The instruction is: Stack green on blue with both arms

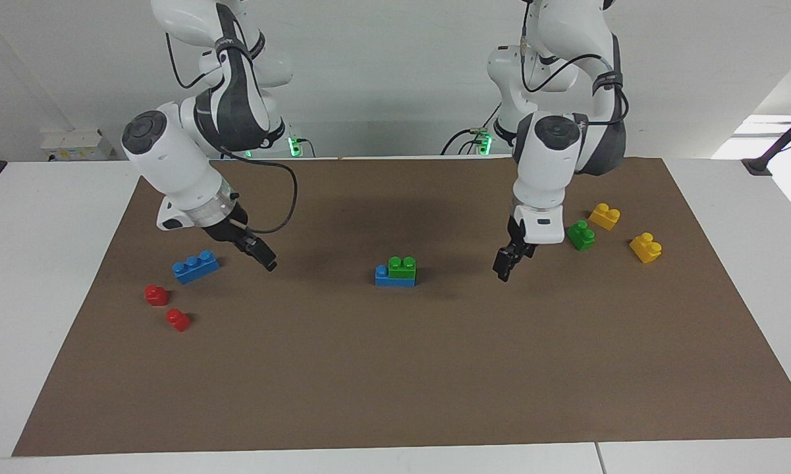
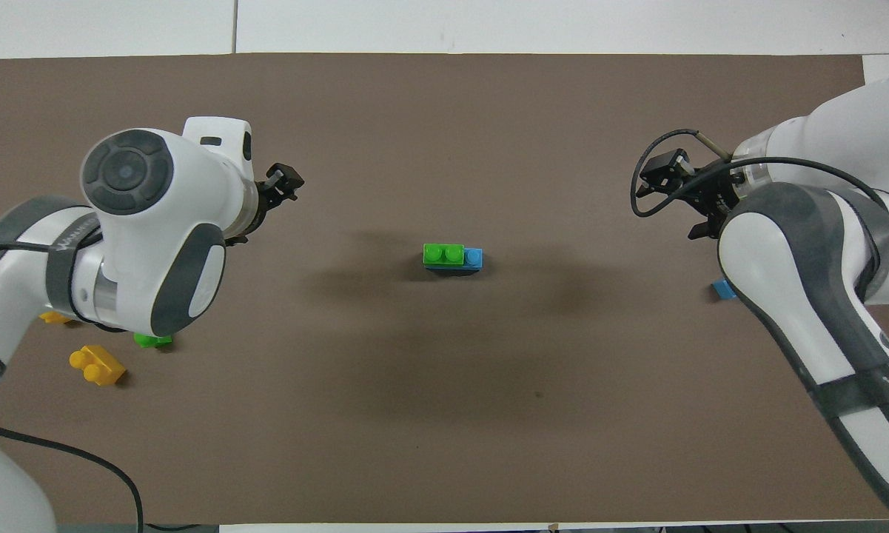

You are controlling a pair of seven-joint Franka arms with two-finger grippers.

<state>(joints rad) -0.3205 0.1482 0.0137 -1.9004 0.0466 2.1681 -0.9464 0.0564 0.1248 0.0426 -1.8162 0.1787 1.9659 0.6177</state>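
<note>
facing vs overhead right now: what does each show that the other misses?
Only facing: two red bricks, the whole spare blue brick, both yellow bricks in full, arm bases, wall.

Only overhead: no extra brick; the spare blue is just a corner under the right arm.

Both: green brick on blue brick mid-mat, one blue stud left bare, untouched; left gripper and right gripper open, raised on either side; spare green.

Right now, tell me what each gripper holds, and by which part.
Nothing is held. The left gripper and the right gripper both hang empty over the mat, apart from the green brick stacked on the blue brick.
</note>
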